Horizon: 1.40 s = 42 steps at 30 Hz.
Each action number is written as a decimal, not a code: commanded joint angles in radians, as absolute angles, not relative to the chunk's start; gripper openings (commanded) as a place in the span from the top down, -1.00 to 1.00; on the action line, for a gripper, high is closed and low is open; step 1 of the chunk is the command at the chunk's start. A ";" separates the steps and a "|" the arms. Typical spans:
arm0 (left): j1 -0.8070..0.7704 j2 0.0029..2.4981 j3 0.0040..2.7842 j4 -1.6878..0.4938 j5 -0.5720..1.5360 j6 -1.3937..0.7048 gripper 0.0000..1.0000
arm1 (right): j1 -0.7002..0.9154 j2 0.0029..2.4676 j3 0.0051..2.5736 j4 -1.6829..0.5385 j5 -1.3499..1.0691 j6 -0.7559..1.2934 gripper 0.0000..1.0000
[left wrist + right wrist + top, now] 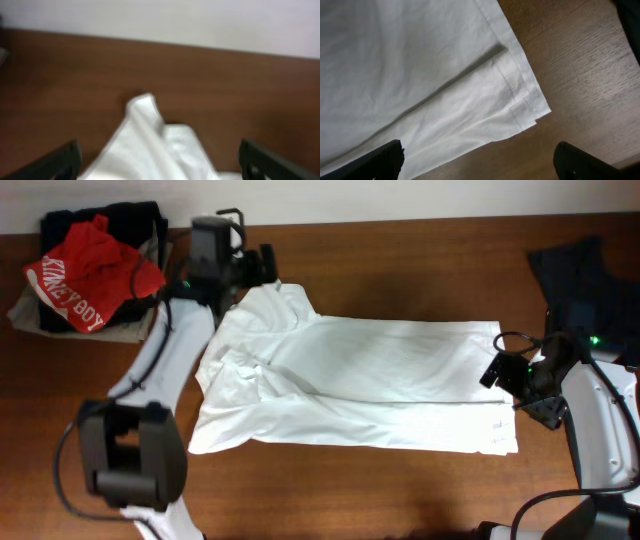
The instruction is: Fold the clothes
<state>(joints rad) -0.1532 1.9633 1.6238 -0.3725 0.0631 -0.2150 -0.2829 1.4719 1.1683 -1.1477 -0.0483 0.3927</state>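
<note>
A white garment lies spread across the middle of the brown table, folded lengthwise, its hem at the right. My left gripper is open at the garment's far left corner; in the left wrist view the white cloth lies between the spread fingers. My right gripper is open over the right hem; the right wrist view shows the hem corner ahead of the spread fingers, which hold nothing.
A pile of clothes with a red printed shirt on dark garments sits at the far left corner. A dark garment lies at the far right. Bare table wood runs along the front edge.
</note>
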 commanded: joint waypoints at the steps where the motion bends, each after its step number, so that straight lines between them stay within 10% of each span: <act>1: -0.111 2.135 1.886 -0.558 0.109 -0.032 -0.98 | -0.288 1.475 1.161 -1.151 -0.073 0.397 -0.97; 37: -0.149 2.592 2.198 -0.664 0.156 0.088 -0.98 | -0.288 1.475 1.161 -1.163 -0.104 0.370 -0.97; 42: -0.195 2.592 2.198 -0.671 0.065 0.092 -0.62 | -0.288 1.475 1.161 -1.159 -0.101 0.370 -0.97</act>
<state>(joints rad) -0.1513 2.5629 2.1845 -0.6617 0.1184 0.0628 -0.2829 1.4731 1.1648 -1.1618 -0.0994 0.3798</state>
